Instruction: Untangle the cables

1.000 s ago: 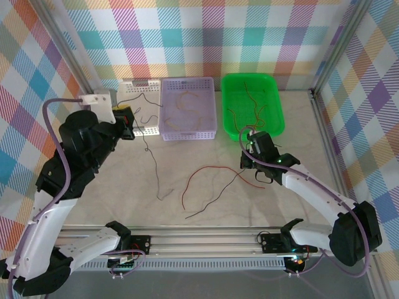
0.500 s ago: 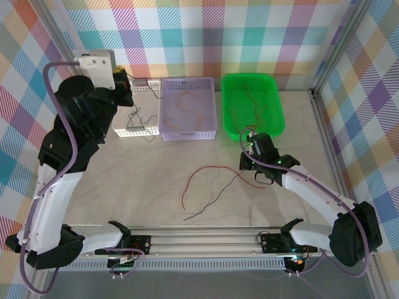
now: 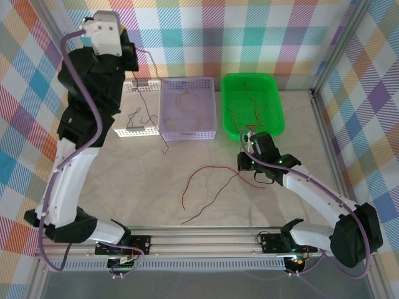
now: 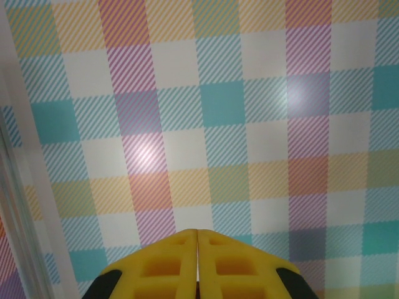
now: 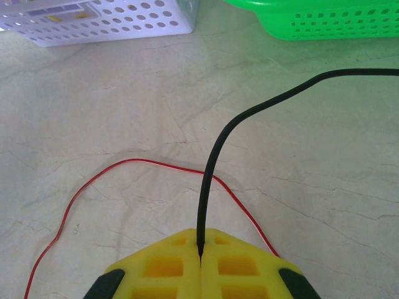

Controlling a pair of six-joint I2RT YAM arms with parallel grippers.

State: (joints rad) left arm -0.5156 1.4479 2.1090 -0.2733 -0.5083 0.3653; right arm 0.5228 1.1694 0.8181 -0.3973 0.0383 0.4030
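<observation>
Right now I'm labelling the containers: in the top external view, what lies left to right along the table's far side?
white perforated basket → lavender perforated basket → green perforated bin

Near-left worktop (image 3: 118, 187) open. Far edge blocked by white basket (image 3: 136, 131), lavender basket (image 3: 189, 136), green tray (image 3: 280, 118) (narrow gaps only). Centre: red cable (image 3: 211, 167) sprawled flat; black cable (image 3: 163, 144) hangs before lavender basket's left corner. Right arm (image 3: 312, 187) spans near-right corner.

I'm looking into a lab test cell: checkered panels (image 3: 249, 31) wall in a pale tabletop (image 3: 124, 187), aluminium rail (image 3: 206, 240) along its near edge.
</observation>
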